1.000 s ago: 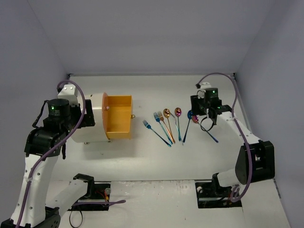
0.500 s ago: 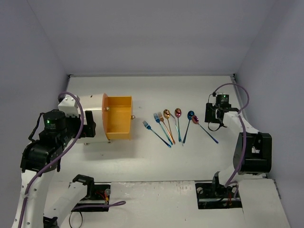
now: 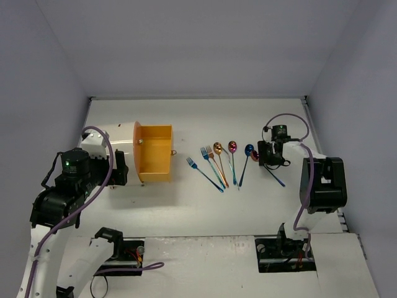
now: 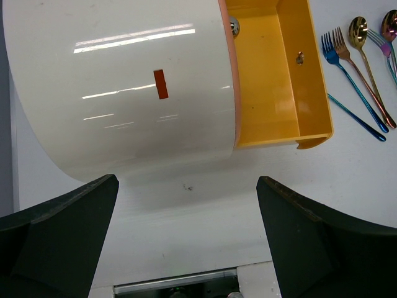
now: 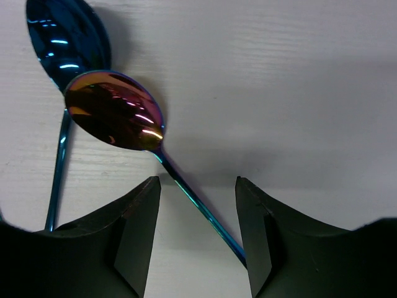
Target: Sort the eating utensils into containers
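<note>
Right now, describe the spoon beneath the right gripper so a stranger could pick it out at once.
From the cream drum cabinet with its open orange drawer, follow the row of utensils rightward to its end. The last piece, its handle between the open fingers of the right gripper, is the iridescent spoon: a purple-pink bowl on a blue handle, while the neighbouring spoon is all blue.

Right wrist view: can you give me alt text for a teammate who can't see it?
The right tool stands open astride the thin handle of an iridescent purple spoon lying on the white table. The spoon's bowl overlaps the lower edge of a blue spoon at upper left.
</note>
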Motion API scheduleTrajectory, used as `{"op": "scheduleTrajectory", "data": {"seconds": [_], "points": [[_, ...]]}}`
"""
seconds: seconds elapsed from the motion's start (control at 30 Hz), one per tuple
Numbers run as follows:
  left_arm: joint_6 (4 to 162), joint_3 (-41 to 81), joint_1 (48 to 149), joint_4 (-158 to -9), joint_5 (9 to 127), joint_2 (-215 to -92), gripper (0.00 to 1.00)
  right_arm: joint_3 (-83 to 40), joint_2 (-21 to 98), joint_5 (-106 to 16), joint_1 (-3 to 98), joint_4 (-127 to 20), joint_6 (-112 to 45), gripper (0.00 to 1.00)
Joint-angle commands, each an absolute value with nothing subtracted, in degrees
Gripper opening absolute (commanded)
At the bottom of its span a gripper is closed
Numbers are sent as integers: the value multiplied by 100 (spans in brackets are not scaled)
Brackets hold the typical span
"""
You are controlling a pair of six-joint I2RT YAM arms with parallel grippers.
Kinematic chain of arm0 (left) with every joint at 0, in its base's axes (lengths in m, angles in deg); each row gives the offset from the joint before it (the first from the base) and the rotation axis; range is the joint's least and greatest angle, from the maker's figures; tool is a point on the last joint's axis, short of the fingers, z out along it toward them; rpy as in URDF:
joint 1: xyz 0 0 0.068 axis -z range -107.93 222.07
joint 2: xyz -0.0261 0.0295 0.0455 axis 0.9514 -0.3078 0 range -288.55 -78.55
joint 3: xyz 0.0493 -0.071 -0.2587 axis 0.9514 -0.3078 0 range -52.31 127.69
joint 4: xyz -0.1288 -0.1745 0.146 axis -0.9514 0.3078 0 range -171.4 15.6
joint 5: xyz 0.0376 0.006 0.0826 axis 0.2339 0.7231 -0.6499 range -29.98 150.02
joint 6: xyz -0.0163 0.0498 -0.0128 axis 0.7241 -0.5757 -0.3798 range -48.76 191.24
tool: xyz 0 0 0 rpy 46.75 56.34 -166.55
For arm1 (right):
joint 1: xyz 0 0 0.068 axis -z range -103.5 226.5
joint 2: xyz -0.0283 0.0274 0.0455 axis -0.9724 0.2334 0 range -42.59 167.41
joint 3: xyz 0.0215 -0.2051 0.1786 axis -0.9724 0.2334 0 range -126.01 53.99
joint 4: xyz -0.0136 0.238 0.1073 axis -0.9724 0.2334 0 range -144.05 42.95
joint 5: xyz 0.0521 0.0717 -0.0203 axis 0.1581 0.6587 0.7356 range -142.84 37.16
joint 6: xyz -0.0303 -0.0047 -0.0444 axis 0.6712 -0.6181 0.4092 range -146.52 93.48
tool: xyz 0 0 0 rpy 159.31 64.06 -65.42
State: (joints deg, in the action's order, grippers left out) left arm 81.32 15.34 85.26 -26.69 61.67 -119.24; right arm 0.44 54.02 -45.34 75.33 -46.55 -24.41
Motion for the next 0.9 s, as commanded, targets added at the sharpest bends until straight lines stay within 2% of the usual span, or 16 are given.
{"op": "scheduleTrajectory", "data": {"seconds": [0.0, 0.13, 0.33, 0.5, 0.57, 0.77, 0.87], "points": [[8113, 1580, 8569, -2902, 6167, -11969, 93, -231, 5446, -4674, 7319, -4614, -2354, 49], [8109, 1607, 8569, -2902, 6134, -11995, 93, -285, 5572, -4815, 7144, -4588, -2362, 46], [8126, 1613, 8561, -2910, 6086, -12019, 93, -373, 5771, -5138, 7124, -4511, -2551, 19], [8091, 1661, 8561, -2910, 6054, -12043, 93, -386, 5713, -5282, 7257, -4471, -2652, 4], [8091, 1677, 8569, -2902, 6054, -12091, 93, -410, 5665, -5467, 7281, -4438, -2652, 0], [8136, 1781, 8562, -2947, 6054, -12227, 93, -634, 5320, -5621, 7253, -4256, -2573, 0], [8152, 1925, 8561, -2949, 6054, -12340, 93, -1019, 4769, -5459, 7142, -4160, -2625, 0]]}}
